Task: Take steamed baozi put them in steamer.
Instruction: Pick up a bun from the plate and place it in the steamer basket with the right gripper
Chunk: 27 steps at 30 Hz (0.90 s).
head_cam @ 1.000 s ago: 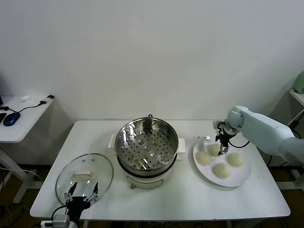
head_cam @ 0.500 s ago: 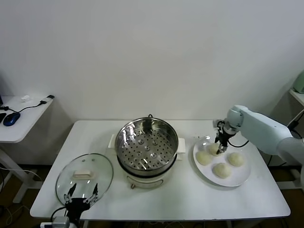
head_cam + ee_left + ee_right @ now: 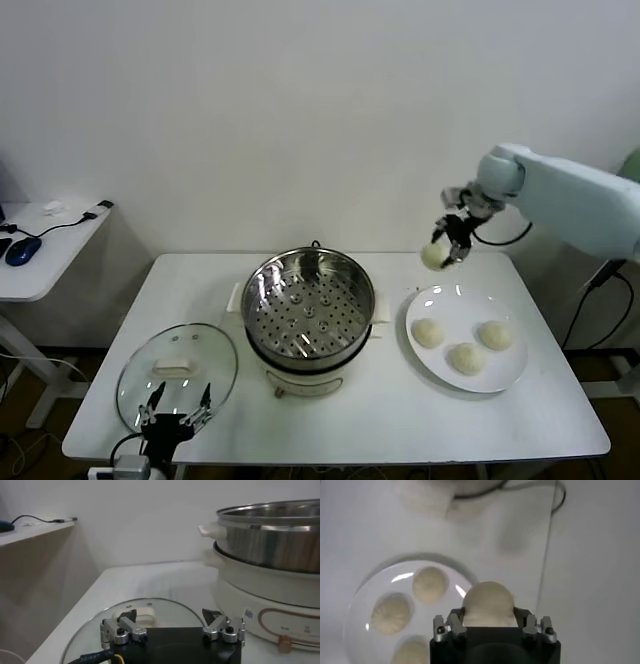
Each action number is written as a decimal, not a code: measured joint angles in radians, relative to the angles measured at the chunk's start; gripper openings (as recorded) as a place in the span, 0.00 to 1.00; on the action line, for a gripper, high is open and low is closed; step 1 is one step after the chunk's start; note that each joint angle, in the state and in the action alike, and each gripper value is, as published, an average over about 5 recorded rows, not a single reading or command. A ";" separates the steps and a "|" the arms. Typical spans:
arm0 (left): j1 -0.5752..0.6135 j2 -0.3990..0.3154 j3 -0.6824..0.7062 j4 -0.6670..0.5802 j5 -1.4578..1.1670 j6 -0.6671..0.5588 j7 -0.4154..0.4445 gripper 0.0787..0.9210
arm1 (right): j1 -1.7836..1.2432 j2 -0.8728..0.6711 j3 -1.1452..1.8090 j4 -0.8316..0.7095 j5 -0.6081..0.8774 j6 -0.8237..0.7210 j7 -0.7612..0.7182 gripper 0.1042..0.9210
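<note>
White table (image 3: 390,415): steamer (image 3: 310,320) centre, glass lid (image 3: 178,366) left, plate (image 3: 505,372) right, apparently all flat.

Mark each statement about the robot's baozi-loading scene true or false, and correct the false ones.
1. The right end effector holds a baozi in the air. True.
2. Four baozi lie on the plate. False: three lie there.
3. The steamer already holds a baozi. False: its perforated tray is bare.
4. The glass lid lies on the table, on the steamer's left. True.
5. The left end effector grips the lid's handle. False: it is open, low by the lid's near edge.
</note>
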 measured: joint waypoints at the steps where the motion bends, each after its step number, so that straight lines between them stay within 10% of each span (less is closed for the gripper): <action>1: 0.000 0.000 0.002 -0.001 0.001 0.000 0.000 0.88 | 0.021 0.015 -0.006 0.032 0.002 0.019 -0.001 0.69; 12: -0.002 0.002 0.001 -0.016 0.002 0.006 -0.001 0.88 | 0.059 0.202 -0.022 0.185 -0.148 0.267 0.006 0.68; 27: 0.006 0.005 0.002 -0.032 0.000 0.014 -0.002 0.88 | -0.180 0.413 0.091 -0.123 -0.480 0.541 0.053 0.68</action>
